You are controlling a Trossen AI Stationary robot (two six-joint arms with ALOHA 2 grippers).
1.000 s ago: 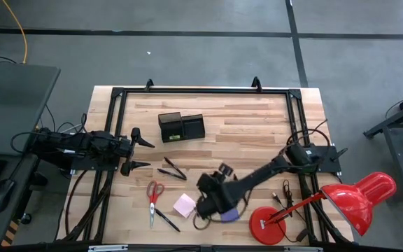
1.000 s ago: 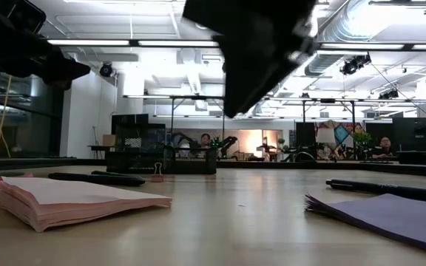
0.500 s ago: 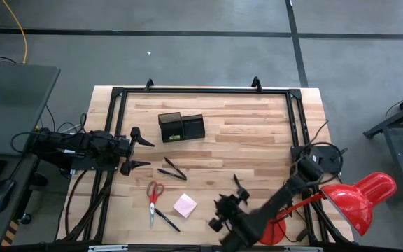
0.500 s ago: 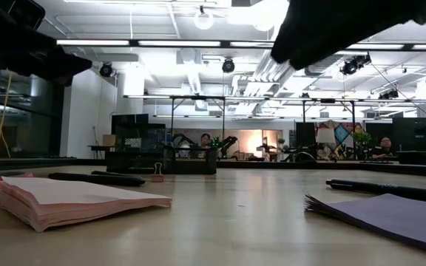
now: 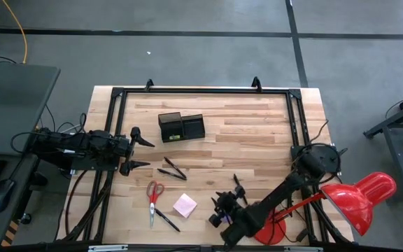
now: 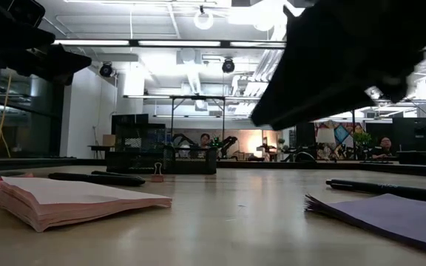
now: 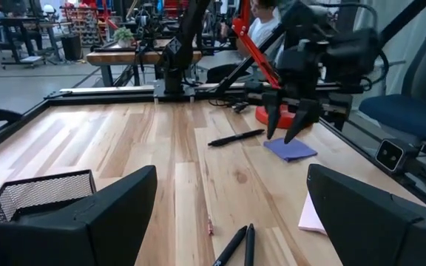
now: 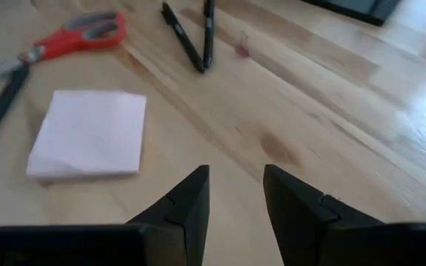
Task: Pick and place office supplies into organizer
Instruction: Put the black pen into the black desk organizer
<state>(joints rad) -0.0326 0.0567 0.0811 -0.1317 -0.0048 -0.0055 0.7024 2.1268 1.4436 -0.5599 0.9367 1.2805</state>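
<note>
Since a second ago the right arm has shifted a little toward the table's near edge, and its right gripper (image 5: 222, 211) still hangs above the purple pad just right of the pink sticky-note pad (image 5: 184, 205), holding nothing. Its fingers (image 8: 186, 201) stand a little apart, with an empty gap between them in the right wrist view.

That view also shows the red-handled scissors (image 8: 63, 41) beyond the pink pad, two black pens (image 8: 198, 37) lying in a V, and a small pink clip (image 8: 242, 49) near them.

The purple pad (image 7: 290, 149) is hidden under the arm from above, but the left wrist view shows it flat on the table below the right gripper, with a single black pen (image 7: 234, 137) just beside it and the red lamp base (image 7: 271, 116) behind.

From above, the scissors (image 5: 153, 194) lie left of the pink pad with another black pen (image 5: 165, 220) close by.

The organizer (image 5: 181, 127) stands well apart toward the table's far side; what is inside it cannot be told.

The left gripper (image 5: 143, 153) waits at the left edge, jaws wide and empty.

At table height the two pads, pink (image 6: 72, 201) and purple (image 6: 390, 218), show up close.
</note>
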